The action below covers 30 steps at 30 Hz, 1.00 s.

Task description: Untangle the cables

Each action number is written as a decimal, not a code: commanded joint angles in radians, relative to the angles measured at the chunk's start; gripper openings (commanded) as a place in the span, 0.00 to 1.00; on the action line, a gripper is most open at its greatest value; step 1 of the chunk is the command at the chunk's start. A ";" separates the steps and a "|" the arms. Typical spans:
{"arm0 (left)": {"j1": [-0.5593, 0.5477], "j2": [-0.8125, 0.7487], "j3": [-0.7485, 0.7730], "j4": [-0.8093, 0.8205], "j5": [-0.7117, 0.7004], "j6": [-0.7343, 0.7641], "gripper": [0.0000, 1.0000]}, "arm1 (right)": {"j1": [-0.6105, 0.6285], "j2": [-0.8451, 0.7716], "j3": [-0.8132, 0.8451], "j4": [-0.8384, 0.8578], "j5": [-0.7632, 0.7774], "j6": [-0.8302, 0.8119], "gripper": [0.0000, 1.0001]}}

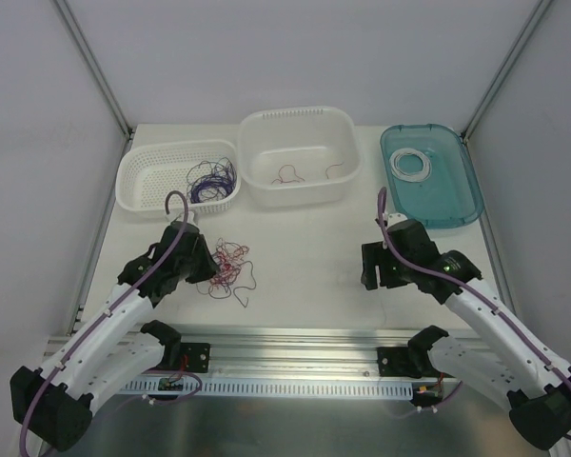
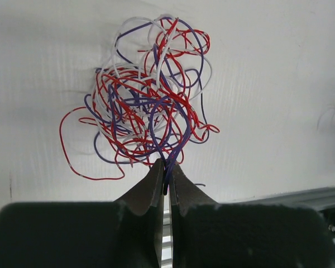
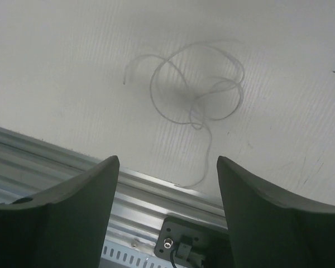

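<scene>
**A:** L side first. What's the left gripper point(image 2: 166, 167) got?

**B:** Jaws pinched together on purple strands point(image 2: 173, 158), bottom centre of the wrist view. That's right at the near edge of the tangle point(image 2: 148, 100). Looks like more than one purple in the pinch, maybe a red too. Can't tell for sure.

**A:** So the step's pulling purple out. How to do it well?

**B:** I'd say slow, low pull away from the clump, and watch the red and white loops. If the whole tangle slides along, stop and re-grip on a single strand further out. Nothing's pinning the clump, so a fast tug prob just drags it.

**A:** R side?

**B:** The right gripper point(image 3: 167, 162) has its jaws wide apart and is holding nothing. A white wire point(image 3: 151, 89) lies loose on the table beyond it, centre of that view, with its tail trailing down toward the gap between the fingers. It's well apart from the tangle.

**A:** Could R hold the clump down?

**B:** Prob the best help, imo. Press on the red/white part, not on the purple being drawn.

**A:** Far end?

**B:** In the top view there's a basket point(image 1: 133, 176) upper left w/ purple cables in it, a tub point(image 1: 295, 116) upper centre w/ a few red, and a teal tray point(image 1: 468, 190) upper right w/ a white coil point(image 1: 411, 166). So purple likely goes upper left, a short carry for L.
</scene>
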 commanded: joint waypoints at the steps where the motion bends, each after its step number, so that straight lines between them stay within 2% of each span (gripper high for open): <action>1: 0.004 -0.014 -0.021 0.023 0.104 0.006 0.00 | -0.002 0.020 0.039 0.017 0.075 0.025 0.75; 5: 0.003 -0.020 -0.040 0.030 0.127 -0.010 0.00 | -0.005 0.109 0.003 0.016 0.133 0.076 0.74; 9: 0.003 -0.025 -0.057 0.040 0.154 -0.020 0.00 | -0.019 0.166 -0.050 0.108 0.187 0.182 0.71; 16: 0.003 -0.043 -0.096 0.044 0.174 -0.037 0.00 | -0.043 0.317 -0.112 0.281 0.205 0.292 0.56; 19: 0.003 -0.052 -0.105 0.046 0.176 -0.040 0.00 | -0.047 0.380 -0.116 0.312 0.230 0.309 0.39; 20: 0.003 -0.054 -0.110 0.046 0.179 -0.040 0.00 | -0.044 0.387 -0.111 0.312 0.231 0.306 0.22; 21: 0.003 -0.055 -0.111 0.047 0.179 -0.040 0.00 | -0.045 0.373 -0.103 0.301 0.231 0.294 0.14; 23: 0.003 -0.055 -0.113 0.046 0.182 -0.039 0.00 | -0.042 0.338 -0.047 0.263 0.250 0.269 0.01; 25: 0.003 -0.052 -0.113 0.047 0.185 -0.037 0.00 | -0.043 0.275 0.022 0.181 0.300 0.202 0.01; 29: 0.003 -0.040 -0.108 0.052 0.196 -0.031 0.00 | -0.044 0.215 0.272 0.033 0.381 0.056 0.01; 30: 0.003 -0.037 -0.108 0.052 0.197 -0.030 0.00 | -0.044 0.215 0.382 0.007 0.415 0.030 0.01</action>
